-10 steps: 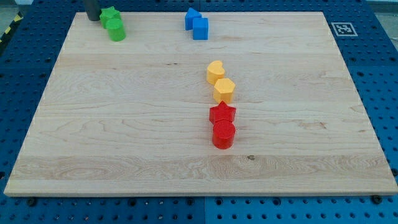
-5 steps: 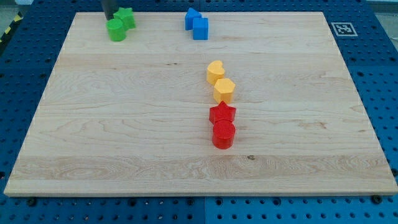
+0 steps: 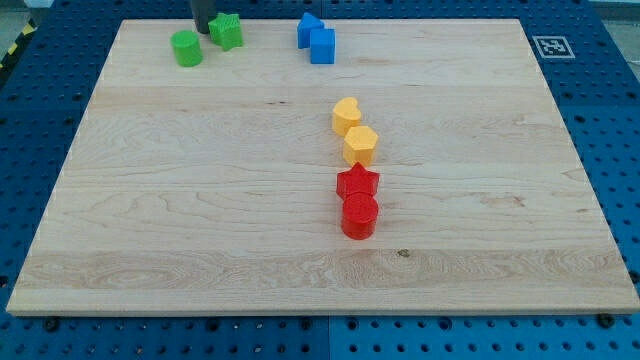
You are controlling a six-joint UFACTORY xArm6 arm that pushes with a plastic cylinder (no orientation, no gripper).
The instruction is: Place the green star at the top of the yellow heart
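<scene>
A pale wooden board [image 3: 200,200] lies on a blue pegboard table [image 3: 610,120], and everything is placed here from my tip [image 3: 202,31], the lower end of the straight dark rod at the view's top left; it has no claw, so nothing opens, closes or holds anything. Just to the tip's left and slightly lower sits the green round cylinder block [image 3: 186,48], apart from the rod. Touching, or all but touching, the tip's right side is the green star block [image 3: 226,31], near the board's top edge and well apart from the yellow pieces. Further to the tip's right, at about the same height, stand two blue blocks pressed together: a smaller blue block [image 3: 309,28] whose shape is hard to read, and a blue cube [image 3: 322,46] just below and right of it. Well below and right of the tip, near the board's middle, the yellow heart block [image 3: 346,115] lies with a yellow hexagon block [image 3: 360,145] touching its lower side. Further down the same column, the red star block [image 3: 357,183] sits just beneath the hexagon, and a red round block [image 3: 359,216] touches the star from below. Far to the tip's right, off the board's top right corner, a small black-and-white marker tag [image 3: 551,46] sits on the table.
</scene>
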